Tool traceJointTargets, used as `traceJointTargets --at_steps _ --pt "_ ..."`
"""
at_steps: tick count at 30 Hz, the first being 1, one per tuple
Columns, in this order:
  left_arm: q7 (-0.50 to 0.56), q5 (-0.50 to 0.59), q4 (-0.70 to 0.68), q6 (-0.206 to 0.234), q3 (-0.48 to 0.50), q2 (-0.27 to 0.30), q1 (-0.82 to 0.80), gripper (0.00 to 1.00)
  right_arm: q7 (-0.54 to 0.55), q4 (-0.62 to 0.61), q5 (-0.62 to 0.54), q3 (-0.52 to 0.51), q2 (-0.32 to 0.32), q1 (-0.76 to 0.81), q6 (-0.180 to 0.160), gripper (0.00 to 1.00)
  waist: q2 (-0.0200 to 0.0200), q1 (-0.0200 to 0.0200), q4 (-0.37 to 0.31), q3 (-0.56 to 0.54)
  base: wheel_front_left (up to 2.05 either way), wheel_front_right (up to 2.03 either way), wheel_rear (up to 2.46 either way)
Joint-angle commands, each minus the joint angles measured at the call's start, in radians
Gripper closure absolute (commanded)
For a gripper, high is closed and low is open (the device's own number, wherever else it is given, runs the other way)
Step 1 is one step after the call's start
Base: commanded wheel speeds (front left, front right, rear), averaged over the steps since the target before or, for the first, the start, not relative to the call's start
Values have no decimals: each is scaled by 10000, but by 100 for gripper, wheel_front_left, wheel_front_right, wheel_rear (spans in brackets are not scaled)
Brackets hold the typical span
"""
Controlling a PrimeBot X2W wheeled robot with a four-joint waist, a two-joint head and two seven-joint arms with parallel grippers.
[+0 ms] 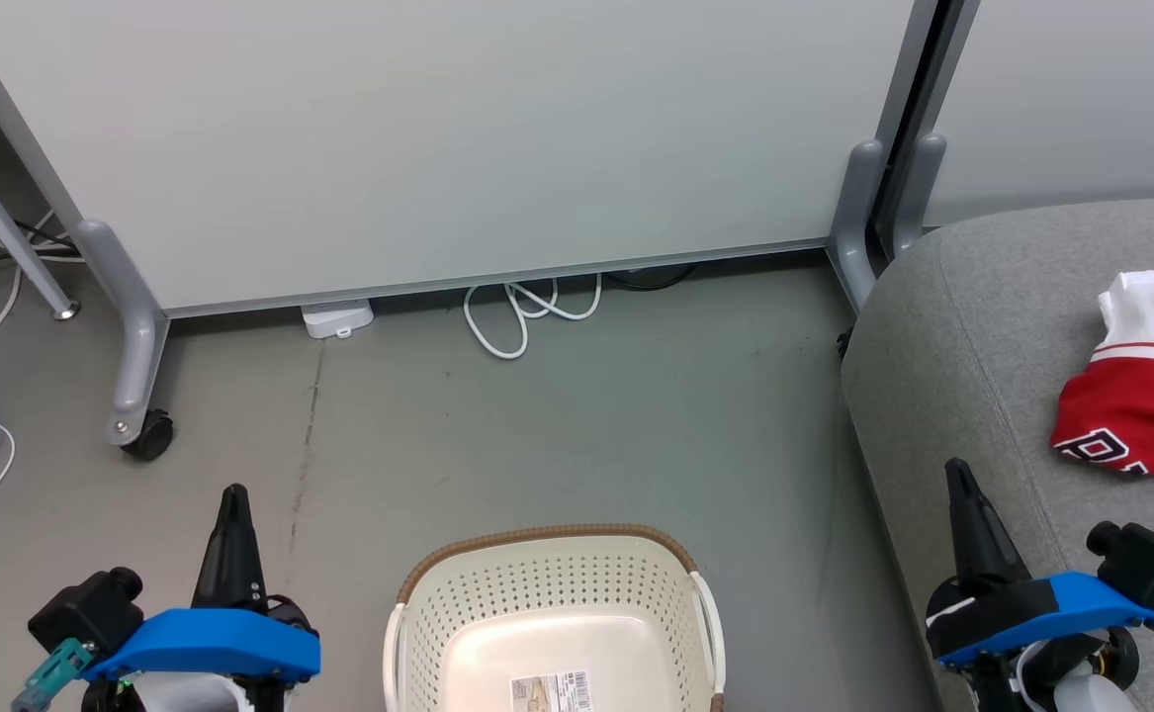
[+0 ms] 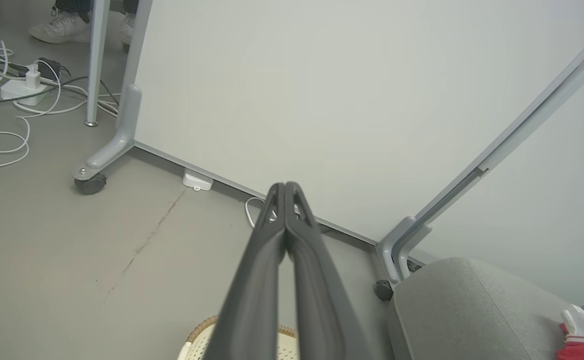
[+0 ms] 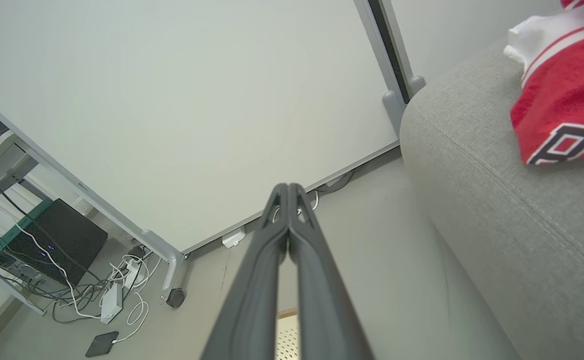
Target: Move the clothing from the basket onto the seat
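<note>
Clothing point(image 1: 1130, 420), red with white striped trim and dark white-edged lettering, lies crumpled on top of the seat point(image 1: 952, 336), a broad grey upholstered cushion at the right of the head view; a white fold sits at its far side, and more red cloth touches it at the picture's right edge. The basket point(image 1: 537, 540) stands on the floor point(image 1: 577, 425) at the bottom middle of that view, well apart from the clothing and to the left of the seat, its brown rim and perforated cream walls upright and its smooth pale bottom showing a printed label point(image 1: 552, 690). The left end effector point(image 1: 233, 492) hangs to the left of the basket, its two dark fingers pressed together to a single point and pinching nothing; the left wrist view shows the same fingers meeting along their length, aimed toward the foot of the partition panel point(image 1: 438, 138). The right end effector point(image 1: 954, 469) sits at the lower right, over the near edge of the seat, fingers likewise pressed together with nothing between them, apart from the clothing. A looped white cable point(image 1: 517, 318) lies on the floor at the base of the panel, and a black caster point(image 1: 151, 435) carries the panel's grey foot at the left
</note>
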Motion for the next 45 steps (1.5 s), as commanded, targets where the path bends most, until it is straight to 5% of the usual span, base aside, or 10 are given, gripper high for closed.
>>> traceJointTargets --at_steps 1,45 --pt "93 -476 -220 48 78 43 -236 100 111 -199 495 -53 -13 -28 0 100 0 -1 2 -5 0 0 0" --pt "1452 -5980 -772 148 386 58 -307 100 1481 -609 5962 -459 -14 74 1 100 0 -1 45 -120 0 0 0"
